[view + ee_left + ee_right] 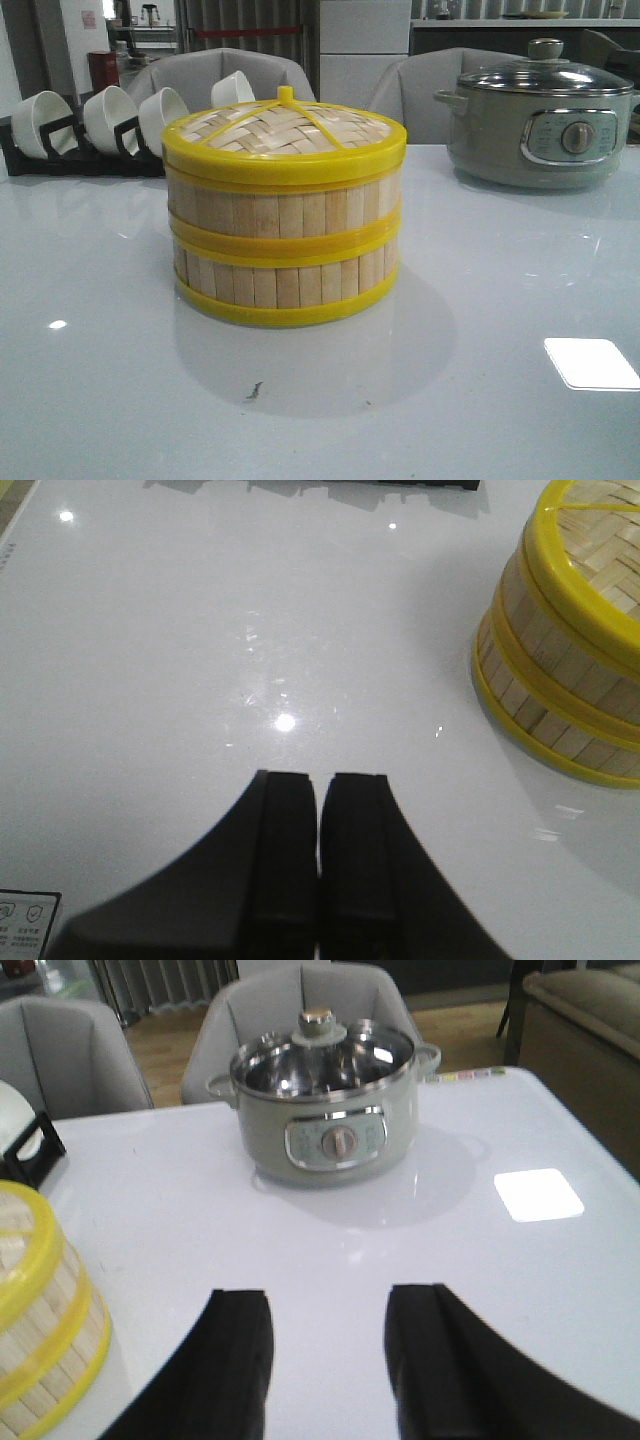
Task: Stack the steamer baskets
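Two steamer baskets [285, 245] stand stacked one on the other in the middle of the white table, with the woven lid [283, 130] on top. The stack also shows in the left wrist view [560, 680] and in the right wrist view [40, 1340]. My left gripper [320, 785] is shut and empty, over bare table, apart from the stack. My right gripper [325, 1305] is open and empty, over bare table between the stack and the pot. Neither gripper shows in the front view.
A grey-green electric pot [540, 115] with a glass lid stands at the back right, also in the right wrist view [328, 1110]. A black rack with white bowls [100, 125] stands at the back left. Grey chairs [220, 75] sit behind the table.
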Tool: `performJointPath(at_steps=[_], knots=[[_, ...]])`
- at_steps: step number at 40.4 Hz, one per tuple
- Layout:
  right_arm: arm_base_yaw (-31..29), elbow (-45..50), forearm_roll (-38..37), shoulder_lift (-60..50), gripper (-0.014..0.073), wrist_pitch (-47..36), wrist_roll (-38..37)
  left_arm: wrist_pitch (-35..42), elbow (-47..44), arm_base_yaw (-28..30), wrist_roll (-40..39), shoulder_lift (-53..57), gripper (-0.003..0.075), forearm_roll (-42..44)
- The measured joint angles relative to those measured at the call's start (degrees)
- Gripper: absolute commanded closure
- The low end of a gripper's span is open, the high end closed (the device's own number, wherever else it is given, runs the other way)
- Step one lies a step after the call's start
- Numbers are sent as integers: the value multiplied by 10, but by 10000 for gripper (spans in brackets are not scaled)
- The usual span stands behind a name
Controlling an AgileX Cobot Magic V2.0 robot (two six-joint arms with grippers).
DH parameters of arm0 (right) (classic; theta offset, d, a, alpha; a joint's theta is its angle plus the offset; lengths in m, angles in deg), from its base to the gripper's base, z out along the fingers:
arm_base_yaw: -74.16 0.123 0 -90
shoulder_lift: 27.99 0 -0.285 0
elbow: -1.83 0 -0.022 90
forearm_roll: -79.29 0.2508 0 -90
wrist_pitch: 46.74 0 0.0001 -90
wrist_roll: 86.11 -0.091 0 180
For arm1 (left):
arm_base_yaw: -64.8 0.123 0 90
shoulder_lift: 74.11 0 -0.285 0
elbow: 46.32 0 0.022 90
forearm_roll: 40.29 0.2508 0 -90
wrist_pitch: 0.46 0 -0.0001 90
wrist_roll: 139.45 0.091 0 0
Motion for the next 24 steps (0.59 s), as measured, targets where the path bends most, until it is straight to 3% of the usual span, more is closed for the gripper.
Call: performJointPath(at_steps=[16, 19, 22, 23, 24], knots=[[0, 118, 0, -39, 222, -41, 0, 0, 0, 0, 0, 0, 625, 0], [0, 127, 0, -47, 334, -44, 0, 0, 0, 0, 0, 0, 625, 0], [0, 129, 0, -50, 540, -45, 0, 0, 0, 0, 0, 0, 625, 0], [0, 129, 0, -50, 561, -45, 0, 0, 0, 0, 0, 0, 625, 0], [0, 129, 0, -50, 527, -45, 0, 0, 0, 0, 0, 0, 625, 0]])
